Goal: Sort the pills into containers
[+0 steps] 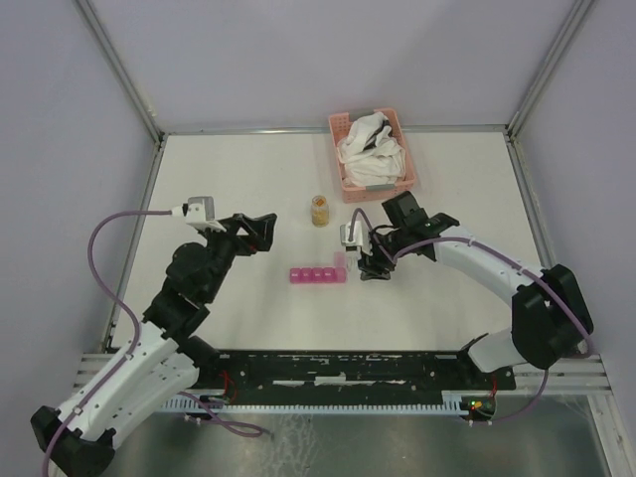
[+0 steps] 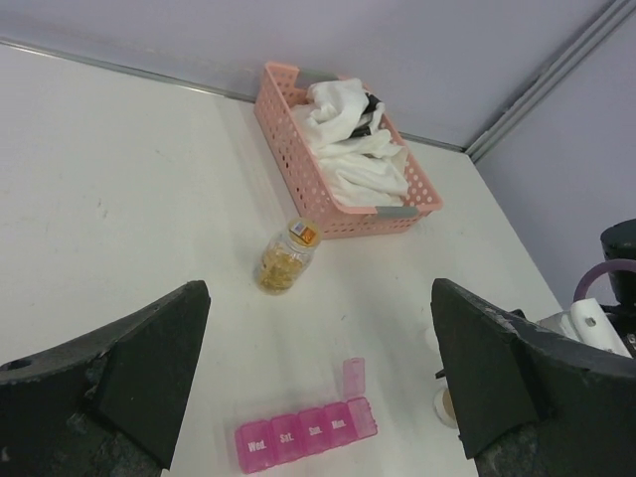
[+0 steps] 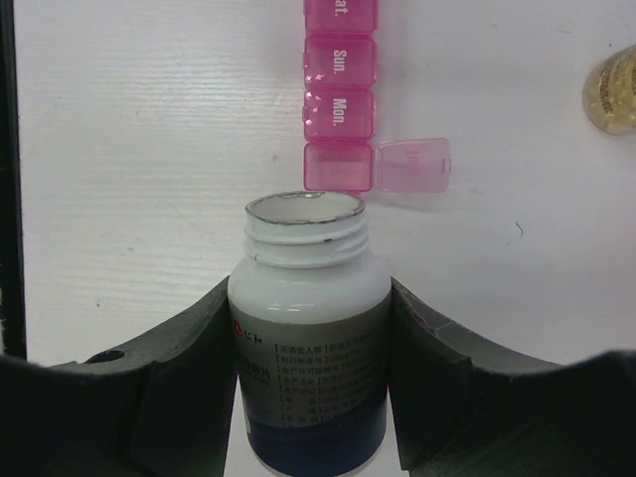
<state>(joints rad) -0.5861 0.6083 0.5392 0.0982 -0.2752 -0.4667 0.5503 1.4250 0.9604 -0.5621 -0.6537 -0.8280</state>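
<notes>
Pill-box strip (image 1: pixel 318 275), end lid open, lies mid-table; right gripper (image 1: pixel 374 266) clamps uncapped white bottle (image 3: pixel 308 338); left gripper (image 1: pixel 266 233) jaws spread wide.

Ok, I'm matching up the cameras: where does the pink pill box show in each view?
Top external: pill box at the centre of the table.
Left wrist: pill box at bottom centre, below the amber jar.
Right wrist: pill box at top centre, beyond the white bottle.
Shared landmark: the amber jar, in all three views.
</notes>
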